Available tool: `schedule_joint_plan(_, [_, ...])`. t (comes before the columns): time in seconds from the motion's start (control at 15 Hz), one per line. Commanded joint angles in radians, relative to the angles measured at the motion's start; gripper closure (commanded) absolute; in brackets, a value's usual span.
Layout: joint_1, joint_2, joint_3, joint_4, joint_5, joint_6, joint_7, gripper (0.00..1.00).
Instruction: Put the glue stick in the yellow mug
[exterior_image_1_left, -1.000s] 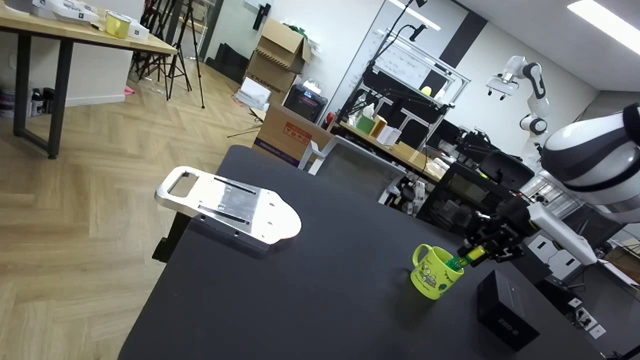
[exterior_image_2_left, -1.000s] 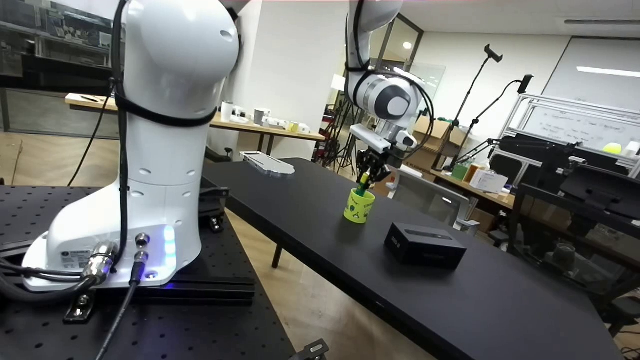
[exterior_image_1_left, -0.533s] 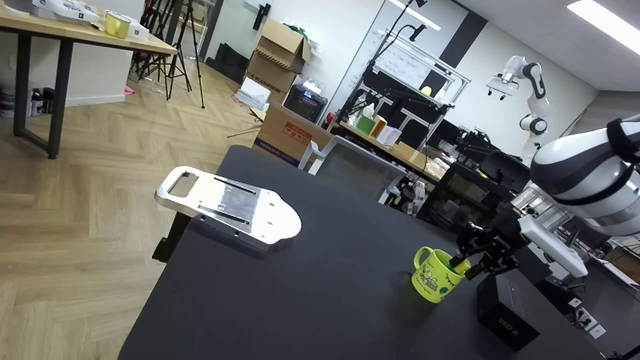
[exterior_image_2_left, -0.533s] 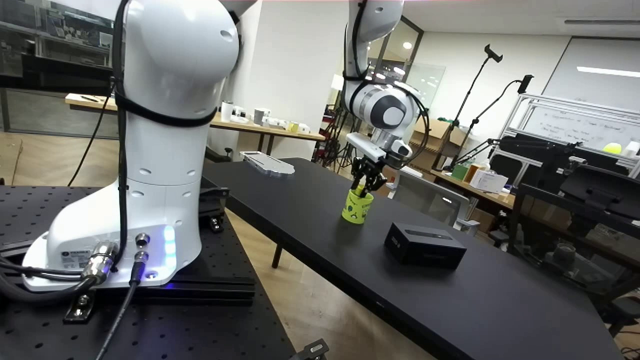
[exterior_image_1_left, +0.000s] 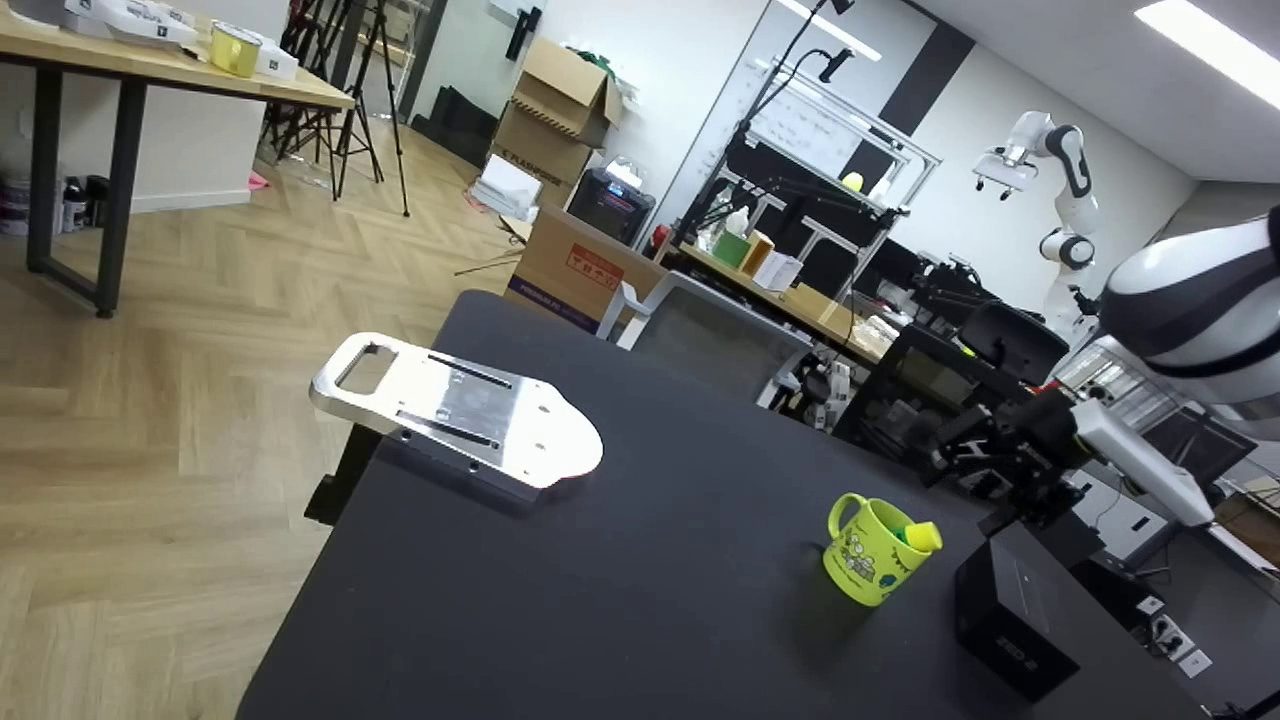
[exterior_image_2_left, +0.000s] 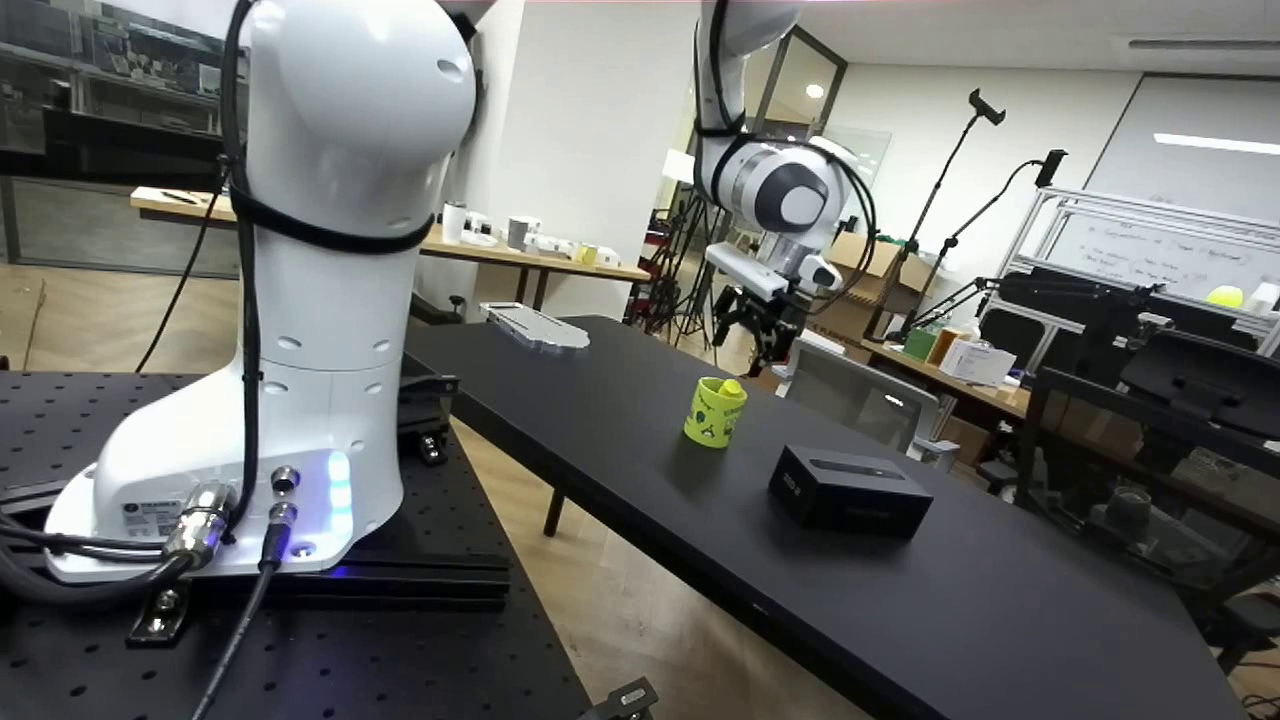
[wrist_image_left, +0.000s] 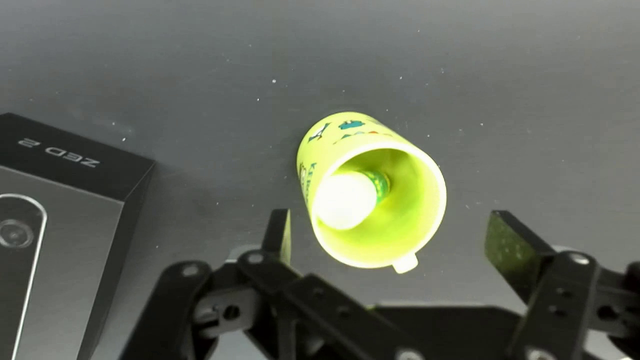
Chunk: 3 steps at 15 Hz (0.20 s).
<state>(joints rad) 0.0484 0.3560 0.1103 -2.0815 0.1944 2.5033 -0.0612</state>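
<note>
One glue stick (wrist_image_left: 346, 201) leans inside the yellow mug (wrist_image_left: 327, 146), mid-frame in the wrist view; the claw (wrist_image_left: 390, 230), across the bottom, stands spread. Release looks done; next, retreat clear.

Smooth mug (exterior_image_1_left: 865, 555), matt tabletop (exterior_image_1_left: 650, 580), shiny metal plate (exterior_image_1_left: 465, 405)
</note>
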Motion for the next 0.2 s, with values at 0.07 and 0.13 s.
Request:
schedule_joint_plan(0.07, [-0.009,-0.058,-0.004,-0.001,-0.001,-0.082,-0.007,0.0])
schedule_joint_plan(0.13, [-0.013,-0.088,-0.007,-0.004,0.0,-0.122,-0.016,0.0])
